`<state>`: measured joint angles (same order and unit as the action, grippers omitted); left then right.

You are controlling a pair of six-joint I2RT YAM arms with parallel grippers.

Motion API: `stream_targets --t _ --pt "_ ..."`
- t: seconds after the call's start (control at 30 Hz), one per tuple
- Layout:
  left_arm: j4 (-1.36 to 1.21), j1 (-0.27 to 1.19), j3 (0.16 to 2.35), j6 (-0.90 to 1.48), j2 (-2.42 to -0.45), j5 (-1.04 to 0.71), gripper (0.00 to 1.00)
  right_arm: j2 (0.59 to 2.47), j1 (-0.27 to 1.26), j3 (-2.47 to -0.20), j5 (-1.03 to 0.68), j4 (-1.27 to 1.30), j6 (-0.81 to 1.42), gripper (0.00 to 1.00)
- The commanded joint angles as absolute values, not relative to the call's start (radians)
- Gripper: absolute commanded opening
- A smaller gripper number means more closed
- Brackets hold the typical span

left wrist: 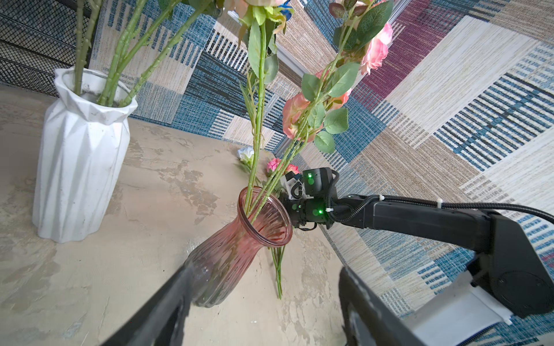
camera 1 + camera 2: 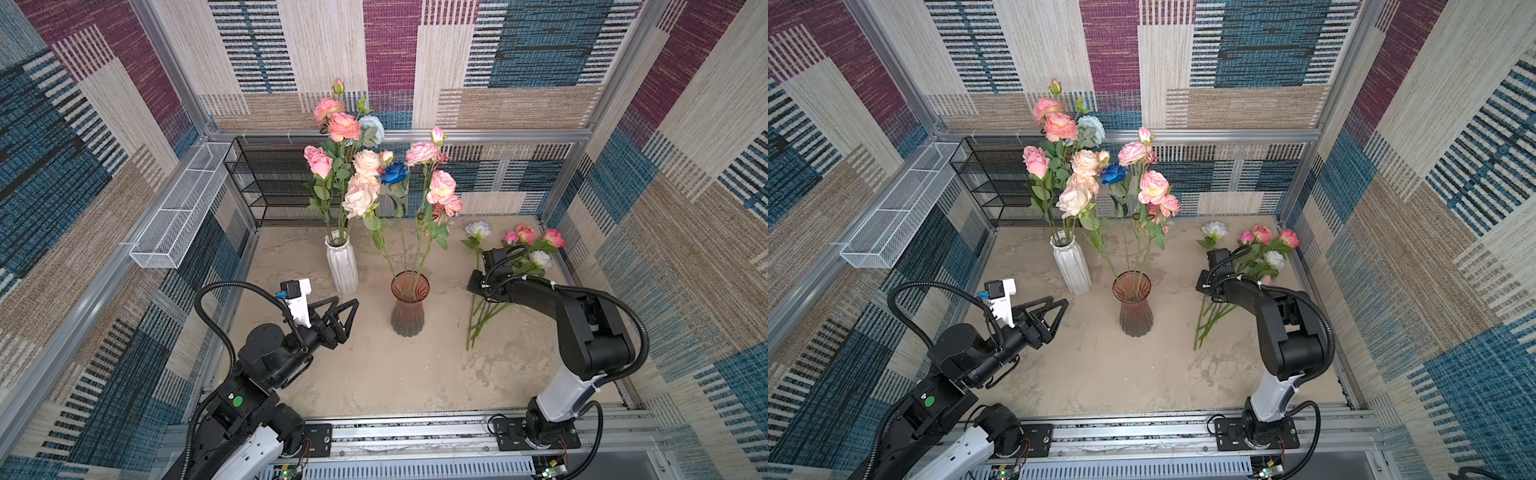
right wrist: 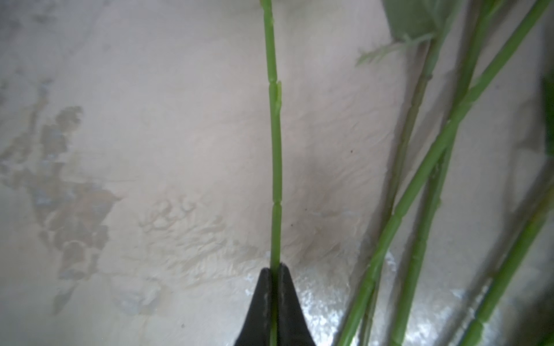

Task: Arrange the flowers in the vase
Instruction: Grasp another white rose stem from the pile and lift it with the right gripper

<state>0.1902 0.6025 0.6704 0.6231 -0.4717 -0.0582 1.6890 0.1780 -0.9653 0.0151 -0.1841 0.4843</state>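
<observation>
Green plastic, thin and jointed: that is the stem (image 3: 275,149) my right pincer (image 3: 275,269) is clenched on, the two black tips closed on it just above the table (image 2: 395,374). It belongs to the loose flowers (image 2: 519,253) lying at the far right, heads toward the far wall and cut ends pointing near. Other stems lie just beside mine on the right, some crossing one another.

To do this well, I judge I should lift straight up first so the neighbours are not dragged along, and watch that the leaves do not snag. The grip looks to be about midway up the stem, so the heavy head will likely droop. I would move slowly and swing the cut end down before going left to the pink glass vase (image 2: 409,303). Its mouth is narrow and already holds a few leaning stems, so I should come in from above, through the gap between them. The white vase (image 2: 341,266), to its far left, is fuller.

My left pincer (image 2: 345,303) hangs released and empty, near and left of the pink vase, well placed to steady it.

The table is mottled beige, worn in patches. Walls (image 2: 685,187) of striped blue, maroon and cream fabric close in on three sides, with a black mesh rack (image 2: 266,183) at the back and a white wire basket (image 2: 178,224) on the left.
</observation>
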Motion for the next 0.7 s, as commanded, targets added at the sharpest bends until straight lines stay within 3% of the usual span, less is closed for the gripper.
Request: stream_targets --t 0.0,0.4,0.67 --pt "0.181 0.603 0.684 0.608 -0.473 -0.078 0.78 1.590 0.178 -0.928 -0.050 -0.089 0.464 0.00" --pt "0.170 0.602 0.735 0.604 -0.494 -0.125 0.77 1.003 0.181 -0.725 -0.102 -0.015 0.516 0.00" --pt "0.128 0.603 0.782 0.607 -0.534 -0.215 0.77 0.640 0.183 -0.635 -0.306 0.125 0.560 0.00"
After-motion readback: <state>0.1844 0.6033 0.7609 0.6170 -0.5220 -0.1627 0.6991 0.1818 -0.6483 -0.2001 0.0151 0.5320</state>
